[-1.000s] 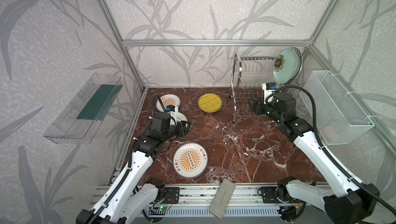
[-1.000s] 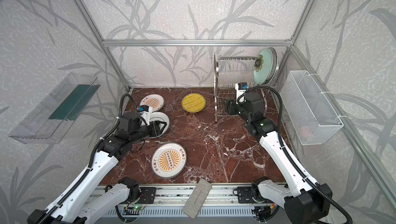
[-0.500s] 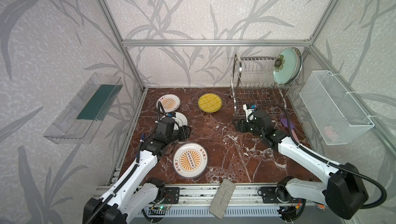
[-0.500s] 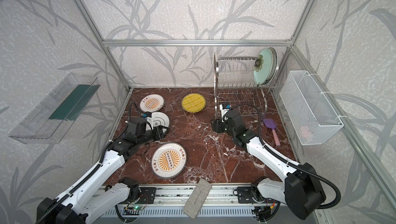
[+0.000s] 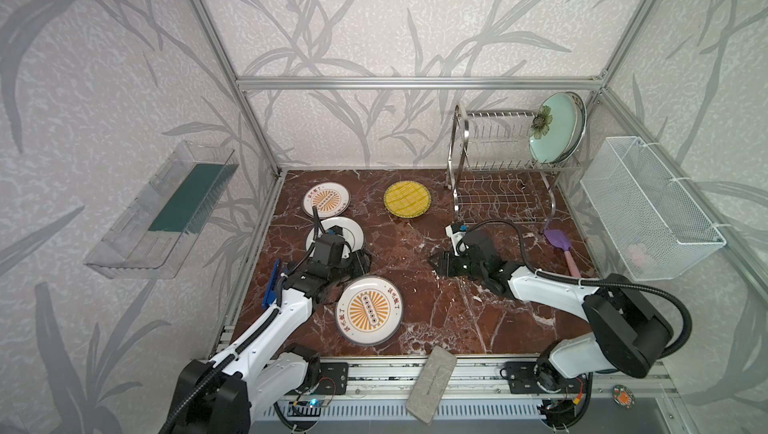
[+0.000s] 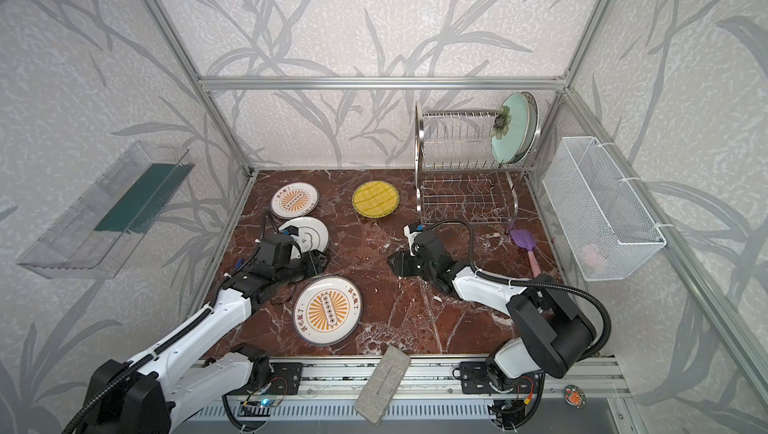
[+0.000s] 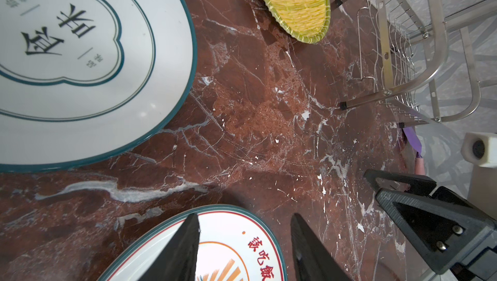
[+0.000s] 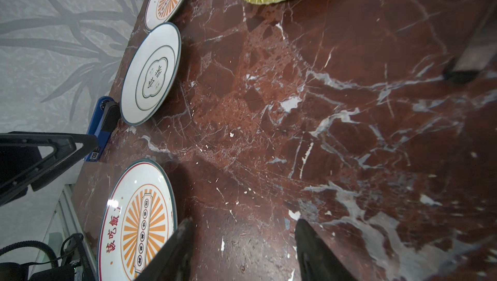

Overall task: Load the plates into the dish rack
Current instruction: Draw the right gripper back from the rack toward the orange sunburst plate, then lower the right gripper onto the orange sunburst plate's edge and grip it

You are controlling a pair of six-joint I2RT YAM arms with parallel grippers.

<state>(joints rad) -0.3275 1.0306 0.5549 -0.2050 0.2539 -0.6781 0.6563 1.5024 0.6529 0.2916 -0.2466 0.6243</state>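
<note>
Four plates (image 5: 369,310) are lying on the tabletop (image 5: 436,311); two, the mint plate (image 5: 550,131) in front, are standing in the dish rack (image 5: 498,112); we are seeing left end effector (image 7: 244,217) and right end effector (image 8: 243,220) released.

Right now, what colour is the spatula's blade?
Purple; the blade shows best in a top view.

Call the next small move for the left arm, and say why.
Probably ease the left gripper down onto the rim of the large sunburst plate and close. In the left wrist view its jaws stand open right at that rim and hold nothing. The plate lies flat on the table, and the dish rack has many free slots.
</note>
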